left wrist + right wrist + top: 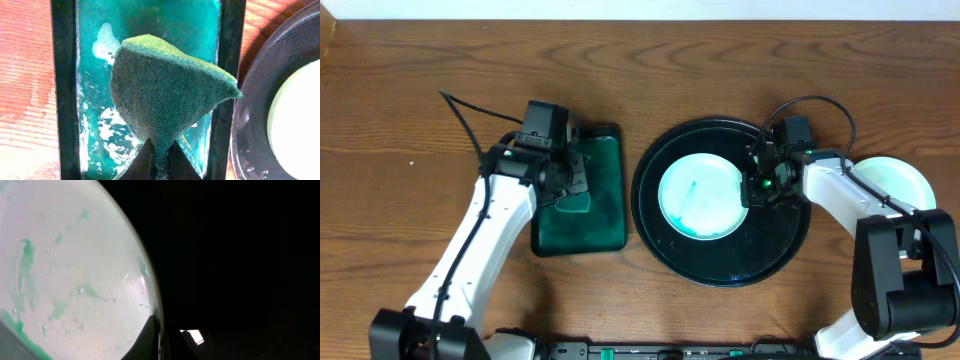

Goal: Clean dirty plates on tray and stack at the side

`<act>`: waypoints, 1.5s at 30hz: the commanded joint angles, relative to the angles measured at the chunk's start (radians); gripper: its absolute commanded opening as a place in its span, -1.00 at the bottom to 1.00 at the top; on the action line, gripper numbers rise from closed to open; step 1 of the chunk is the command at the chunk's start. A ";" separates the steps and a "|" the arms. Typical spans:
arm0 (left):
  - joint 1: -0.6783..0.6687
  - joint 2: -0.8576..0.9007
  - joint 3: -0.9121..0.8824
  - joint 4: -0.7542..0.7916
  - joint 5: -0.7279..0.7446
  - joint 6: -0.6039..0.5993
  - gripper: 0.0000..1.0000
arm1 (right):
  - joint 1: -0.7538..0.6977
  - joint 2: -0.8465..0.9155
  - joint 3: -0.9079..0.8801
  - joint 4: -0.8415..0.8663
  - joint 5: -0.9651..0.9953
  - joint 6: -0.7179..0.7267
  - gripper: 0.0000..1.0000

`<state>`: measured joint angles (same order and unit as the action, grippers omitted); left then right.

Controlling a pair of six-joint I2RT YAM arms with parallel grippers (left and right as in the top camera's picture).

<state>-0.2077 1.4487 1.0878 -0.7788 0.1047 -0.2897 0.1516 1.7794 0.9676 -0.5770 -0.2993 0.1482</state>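
Observation:
A white plate (pixel 700 195) with teal smears lies in the round black tray (pixel 720 265). My right gripper (pixel 752 188) is shut on its right rim; in the right wrist view the rim of the plate (pixel 65 270) runs between the fingers (pixel 160 340) over the dark tray (pixel 240 255). Another white, teal-tinted plate (pixel 900 178) lies on the table at the right, partly under the right arm. My left gripper (pixel 572 180) is shut on a green sponge (pixel 165 90), held between its fingers (pixel 160 165) above soapy water.
A rectangular dark green tray (pixel 605 225) with foamy teal water (pixel 95 75) sits just left of the black tray (pixel 255 115), nearly touching it. The plate's edge (pixel 300 125) shows at the right of the left wrist view. A cable runs over the table behind the left arm.

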 commanded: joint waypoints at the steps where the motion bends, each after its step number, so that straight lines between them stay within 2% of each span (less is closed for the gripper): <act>1: -0.002 0.013 0.014 -0.006 -0.032 0.028 -0.86 | 0.014 0.044 -0.015 0.007 0.003 -0.016 -0.97; 6: -0.002 0.014 0.014 -0.001 -0.048 0.043 -0.85 | 0.026 0.044 -0.015 0.008 -0.028 -0.069 -0.97; 8: -0.002 0.014 0.014 -0.001 -0.004 0.042 -0.86 | 0.045 0.044 -0.015 0.010 -0.026 -0.082 -0.97; 12: -0.011 0.014 0.014 0.050 0.262 0.042 -0.86 | 0.072 0.044 -0.015 0.024 -0.023 -0.063 -0.97; 15: -0.083 0.021 0.014 0.119 0.332 -0.014 -0.85 | 0.087 0.044 -0.015 0.025 -0.003 -0.019 -0.98; 20: -0.332 0.196 0.014 0.338 0.245 -0.116 -0.86 | 0.093 0.044 -0.015 0.022 0.006 0.013 -0.97; 25: -0.412 0.368 0.014 0.461 0.241 -0.116 -0.86 | 0.093 0.044 -0.015 0.016 0.006 0.013 -0.97; 27: -0.417 0.417 0.014 0.464 0.190 -0.116 -0.86 | 0.093 0.044 -0.015 0.015 0.006 0.013 -0.97; 31: -0.415 0.432 0.017 0.383 -0.029 -0.097 -0.86 | 0.099 0.044 -0.015 0.011 -0.001 0.011 -0.98; 34: -0.418 0.435 0.017 0.333 -0.034 -0.082 -0.86 | 0.134 0.044 -0.015 0.011 -0.009 -0.006 -0.98; 39: -0.443 0.462 0.017 0.423 0.252 -0.128 -0.86 | 0.211 0.044 -0.015 0.020 -0.004 0.004 -0.98; 45: -0.482 0.537 0.017 0.528 0.388 -0.188 -0.86 | 0.237 0.044 -0.015 0.019 -0.005 0.004 -0.97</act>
<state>-0.6472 1.9015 1.1278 -0.2962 0.3504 -0.4313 0.3077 1.7756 0.9825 -0.5518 -0.1513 0.1673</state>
